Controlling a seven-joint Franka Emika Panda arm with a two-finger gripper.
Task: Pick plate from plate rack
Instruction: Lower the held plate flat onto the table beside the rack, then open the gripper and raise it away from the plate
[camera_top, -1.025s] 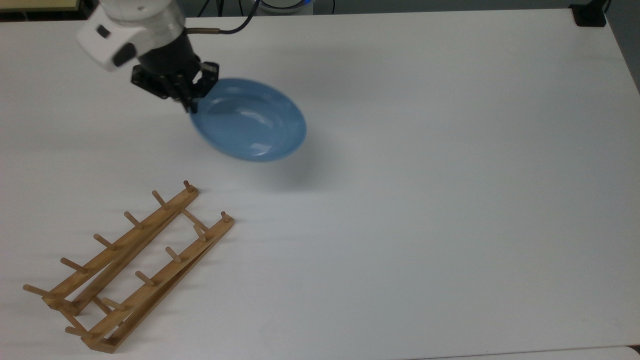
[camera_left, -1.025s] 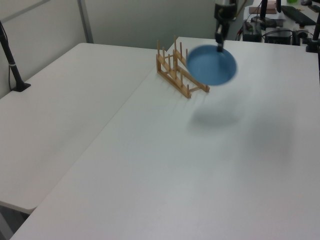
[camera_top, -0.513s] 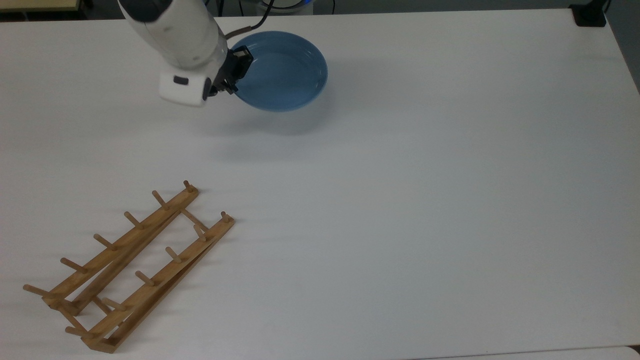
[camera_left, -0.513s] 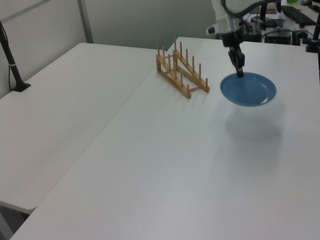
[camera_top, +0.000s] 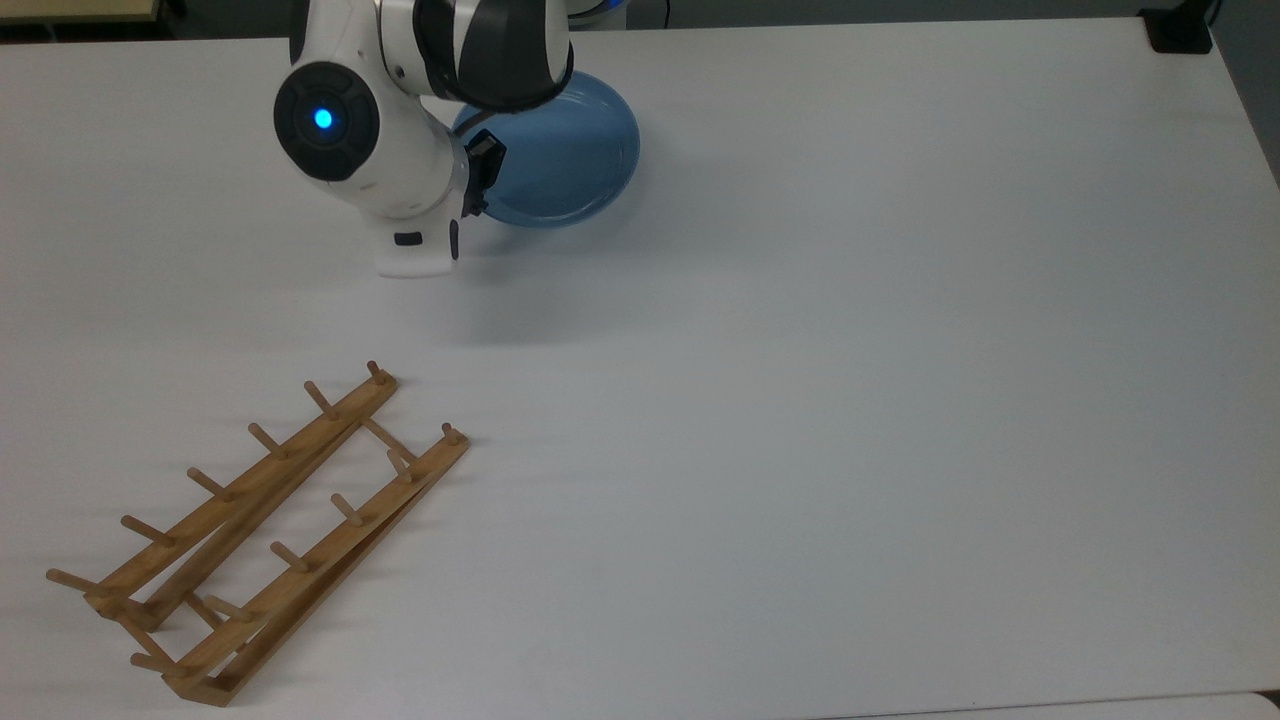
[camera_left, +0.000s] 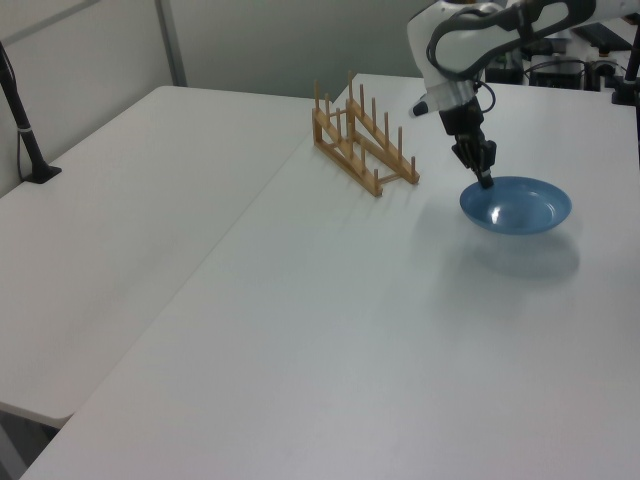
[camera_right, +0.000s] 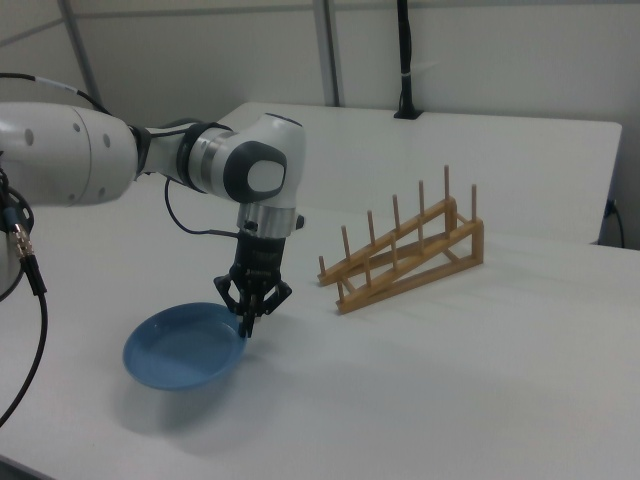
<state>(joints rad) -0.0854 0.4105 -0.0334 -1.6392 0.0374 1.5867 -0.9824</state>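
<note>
We see the hand (camera_right: 246, 328) clamped on the rim of the plate (camera_right: 185, 347), low over the table (camera_right: 450, 380) at the right view's lower left, well apart from the plate rack (camera_right: 405, 255).

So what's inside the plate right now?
Nothing visible inside the plate: its blue bowl looks bare. The pincer grips the rim on the side nearer the plate rack, and the arm covers that edge in the top view.
</note>
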